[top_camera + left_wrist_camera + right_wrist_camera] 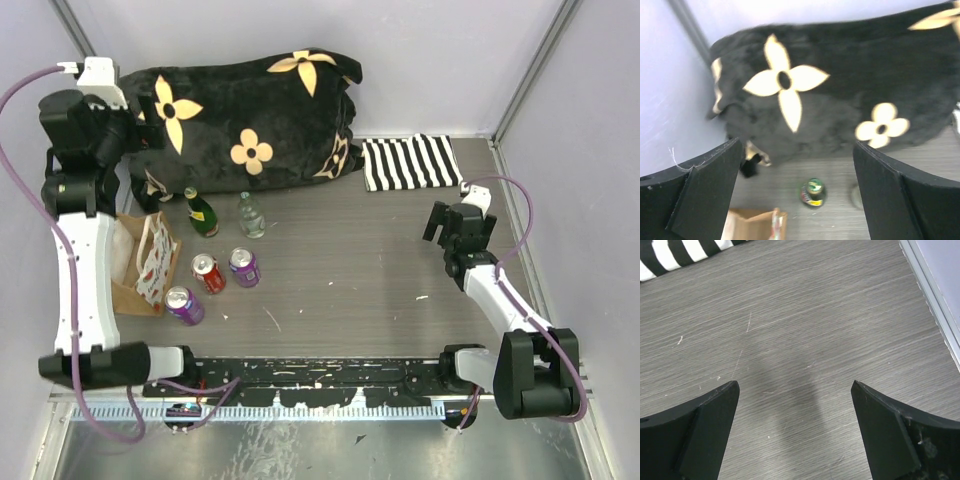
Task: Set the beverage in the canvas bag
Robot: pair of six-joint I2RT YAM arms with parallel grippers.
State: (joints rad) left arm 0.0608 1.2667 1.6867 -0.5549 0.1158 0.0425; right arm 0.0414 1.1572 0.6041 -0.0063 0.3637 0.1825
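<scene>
The tan-brown canvas bag (135, 268) stands at the left of the table with a white, red-patterned side; its top edge shows in the left wrist view (752, 225). Beside it stand a green bottle (202, 212), a clear bottle (251, 215), a red can (208, 273) and two purple cans (244, 267) (184, 305). My left gripper (132, 140) is open and empty, raised high at the back left; in its wrist view (796, 145) the green bottle (813, 192) lies far below between the jaws. My right gripper (452, 228) is open and empty low over bare table (795, 384).
A big black plush item with yellow flowers (245, 115) lies along the back, filling the left wrist view (840, 100). A black-and-white striped cloth (410, 162) lies at the back right, its edge in the right wrist view (680, 255). Walls enclose the table; a metal rail (935, 300) runs along the right.
</scene>
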